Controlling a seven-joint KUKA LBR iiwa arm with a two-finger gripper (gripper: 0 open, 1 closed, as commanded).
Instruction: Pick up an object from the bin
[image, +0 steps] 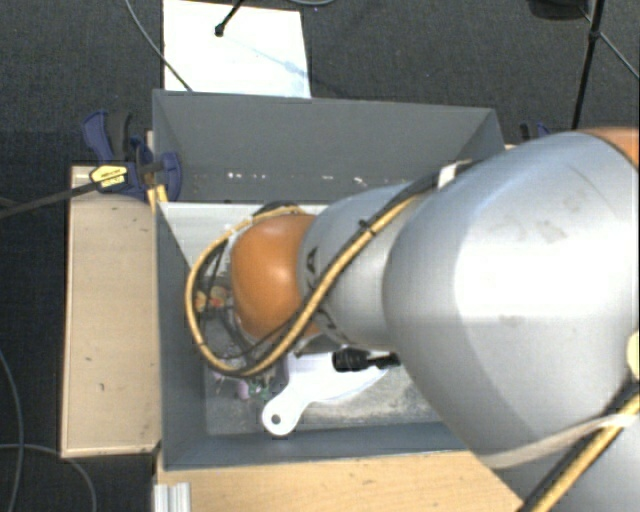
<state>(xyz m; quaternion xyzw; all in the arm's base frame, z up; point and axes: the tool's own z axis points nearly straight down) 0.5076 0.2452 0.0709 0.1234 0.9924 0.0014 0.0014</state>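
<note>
Arm (480, 300) overhangs a flat white piece (288, 405) with a rounded tab.

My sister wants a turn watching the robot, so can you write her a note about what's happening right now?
Claw: hidden below the arm's orange wrist cover, low in the left part of the grey bin; open or shut can't be told.
Things: a white flat thing with a rounded tab lies on the bin floor by the near wall, partly under the arm.
Done: the arm is down in the bin; nothing seen lifted.
Left: grip one thing and lift it out.
</note>
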